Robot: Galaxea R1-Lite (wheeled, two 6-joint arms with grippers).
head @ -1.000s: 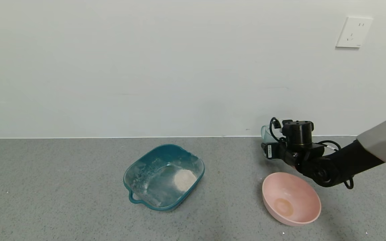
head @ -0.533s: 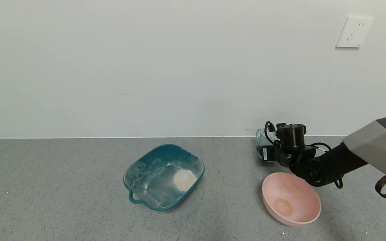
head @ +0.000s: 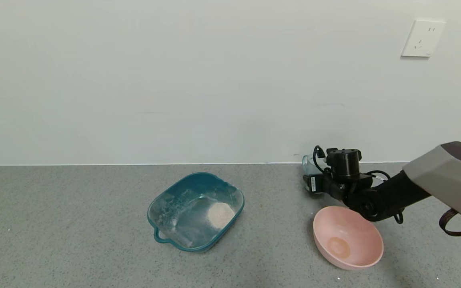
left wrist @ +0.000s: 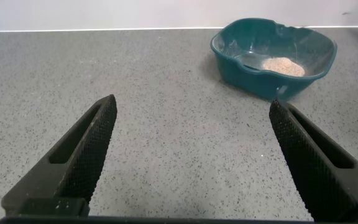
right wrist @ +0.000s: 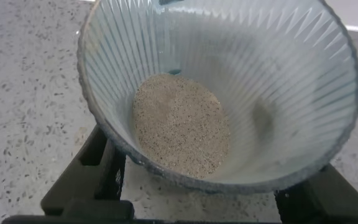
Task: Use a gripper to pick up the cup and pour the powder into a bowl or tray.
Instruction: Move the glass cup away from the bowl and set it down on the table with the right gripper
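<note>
- Since a second ago the right gripper [head: 309, 176] and its cup [head: 308, 164] have shifted leftward and a little lower, nearer the tray side of the counter; tray, bowl and powder mound have not moved
- Right gripper sits near the back wall, behind the pink bowl [head: 347, 237], its black fingers [right wrist: 101, 174] clamped on either side of the cup's [right wrist: 219, 93] lower wall
- Cup is held on the counter [head: 74, 224], roughly upright, mouth open to the right wrist camera
- Inside the cup lies a pale beige patch of powder [right wrist: 180, 124] on the bottom, off to one side; the ribbed wall around it looks lightly dusted
- Cup is well apart from the tray [head: 162, 206], which lies to its left and nearer the robot, with bare counter between them
- Tray is teal, rounded-square, its loop handle pointing toward the robot's left front; white smears coat its inner wall
- A small mound [head: 220, 213] of off-white powder rests in the tray's right half; the left wrist view shows the same mound [left wrist: 281, 64] inside the tray [left wrist: 309, 46]
- Pink bowl stands just in front of the right arm, tilted, with a faint tan spot on its floor
- Left gripper [left wrist: 194, 158] hovers well above bare counter, well short of the tray, its two ribbed fingers [left wrist: 89, 149] spread wide and holding nothing
- White wall socket [head: 422, 38] is mounted high on the wall, above the right arm
</note>
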